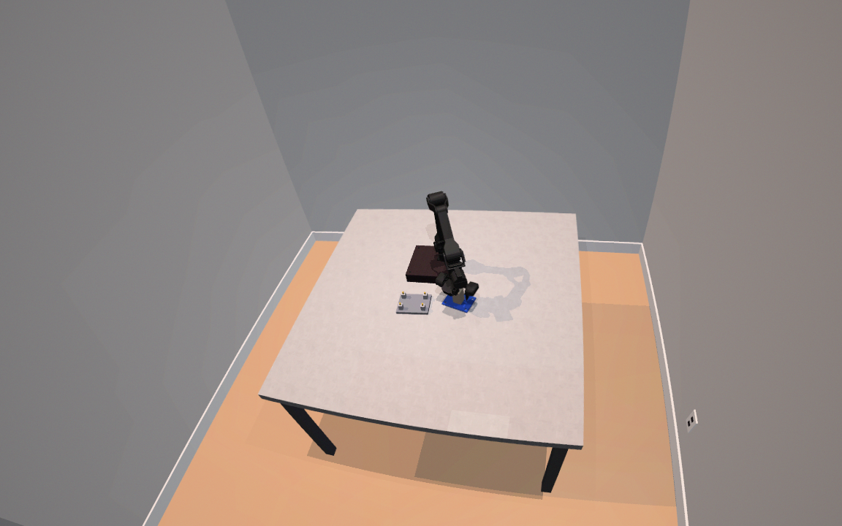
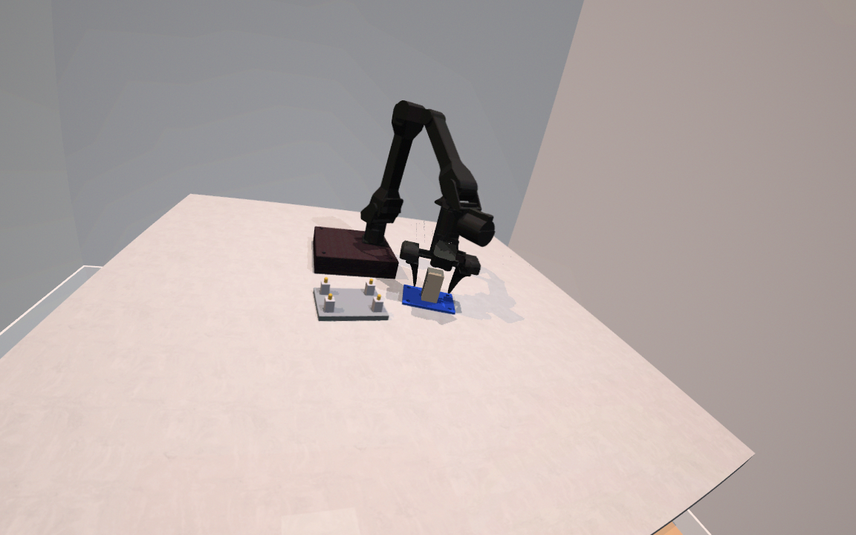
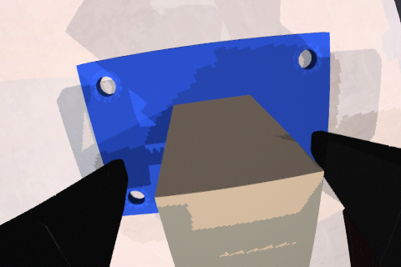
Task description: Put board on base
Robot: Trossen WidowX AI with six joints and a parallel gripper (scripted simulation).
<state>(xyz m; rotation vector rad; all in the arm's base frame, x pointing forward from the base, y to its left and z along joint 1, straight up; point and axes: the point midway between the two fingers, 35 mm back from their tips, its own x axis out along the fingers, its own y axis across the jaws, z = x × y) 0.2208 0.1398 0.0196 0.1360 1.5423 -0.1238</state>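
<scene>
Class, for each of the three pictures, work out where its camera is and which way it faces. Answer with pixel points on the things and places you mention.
Top: high above the table (image 1: 371,366), facing down at a slant; shows the whole arm.
Exterior: lower, off the table's front side, facing across it; shows the arm and gripper (image 1: 458,295) (image 2: 432,290) (image 3: 220,156).
Wrist: on the arm, facing down; shows two fingertips.
Top and exterior share the grey base (image 1: 414,303) (image 2: 351,302).

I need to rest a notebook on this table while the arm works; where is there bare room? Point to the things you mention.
The broad stretch of tabletop in front of the grey base (image 1: 414,303) (image 2: 351,304) and blue board (image 1: 459,305) (image 2: 411,296) looks bare. It is crowded around the board, where the open gripper (image 1: 460,298) (image 2: 432,290) straddles the handle (image 1: 457,297) (image 2: 432,286).
</scene>
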